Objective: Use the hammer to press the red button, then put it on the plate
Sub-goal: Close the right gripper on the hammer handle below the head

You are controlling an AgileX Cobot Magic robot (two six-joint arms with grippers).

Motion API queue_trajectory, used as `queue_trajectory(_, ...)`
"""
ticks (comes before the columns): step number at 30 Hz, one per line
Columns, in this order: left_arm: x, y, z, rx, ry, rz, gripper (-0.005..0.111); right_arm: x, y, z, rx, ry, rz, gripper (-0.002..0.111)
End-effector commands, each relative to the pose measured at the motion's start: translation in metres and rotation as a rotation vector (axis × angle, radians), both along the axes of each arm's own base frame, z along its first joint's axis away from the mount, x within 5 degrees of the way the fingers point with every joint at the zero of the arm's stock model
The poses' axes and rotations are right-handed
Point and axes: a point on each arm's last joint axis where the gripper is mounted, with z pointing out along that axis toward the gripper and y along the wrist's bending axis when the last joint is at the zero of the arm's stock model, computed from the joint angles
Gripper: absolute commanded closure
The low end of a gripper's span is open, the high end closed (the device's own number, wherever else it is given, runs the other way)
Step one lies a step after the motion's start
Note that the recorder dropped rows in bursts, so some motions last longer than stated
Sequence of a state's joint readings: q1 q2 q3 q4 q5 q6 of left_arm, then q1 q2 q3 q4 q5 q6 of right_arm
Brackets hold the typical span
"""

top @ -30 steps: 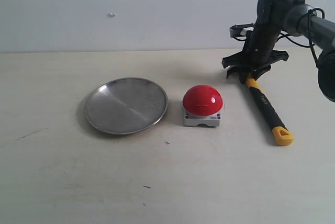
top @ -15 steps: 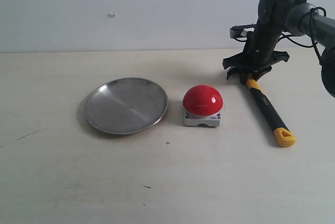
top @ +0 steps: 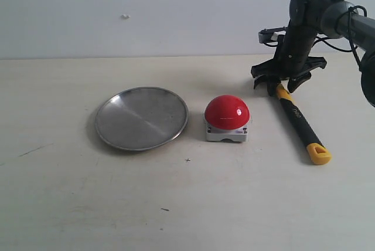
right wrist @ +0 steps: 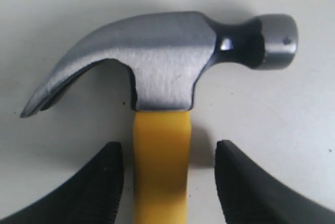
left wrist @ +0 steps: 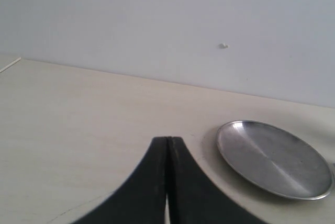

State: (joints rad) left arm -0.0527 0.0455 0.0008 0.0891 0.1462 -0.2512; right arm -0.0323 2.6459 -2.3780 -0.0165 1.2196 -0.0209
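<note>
The hammer [top: 299, 119] lies flat on the table at the right, its yellow looped end toward the front. Its dark metal head [right wrist: 162, 59] and yellow neck fill the right wrist view. My right gripper [top: 286, 82] is open and low over the head end, one finger on each side of the yellow neck [right wrist: 159, 166] with a gap on both sides. The red button [top: 227, 112] sits mid-table on its grey base, left of the hammer. The silver plate [top: 141, 117] lies left of the button. My left gripper [left wrist: 167, 143] is shut and empty, raised well above the table.
A pale wall [top: 146, 10] runs behind the table's far edge. The tabletop [top: 187, 204] is light wood with a few small dark marks near the front.
The right gripper has opened wider over the hammer head. The hammer, button and plate lie where they were.
</note>
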Motion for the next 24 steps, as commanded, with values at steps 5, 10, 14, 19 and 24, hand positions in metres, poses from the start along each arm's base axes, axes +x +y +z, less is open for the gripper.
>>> queue_trajectory(5, -0.0001, -0.0005, 0.0015, -0.009, -0.015, -0.008, 0.107, -0.0008, 0.0011, 0.0056, 0.020, -0.006, 0.026, 0.055)
queue_trajectory(10, -0.0001, -0.0005, 0.0015, -0.009, -0.015, -0.008, 0.107, -0.0008, 0.0050, 0.0052, 0.062, -0.007, 0.035, 0.057)
queue_trajectory(14, -0.0001, -0.0005, 0.0015, -0.009, -0.015, -0.008, 0.107, -0.0009, 0.0028, 0.0051, 0.037, -0.005, 0.035, 0.067)
queue_trajectory(19, -0.0001, -0.0005, 0.0015, -0.009, -0.015, -0.008, 0.107, -0.0011, -0.0024, 0.0051, -0.018, -0.003, 0.020, 0.071)
queue_trajectory(24, -0.0001, -0.0005, 0.0015, -0.009, -0.015, -0.008, 0.107, -0.0012, -0.0024, -0.0010, -0.017, 0.009, 0.020, 0.070)
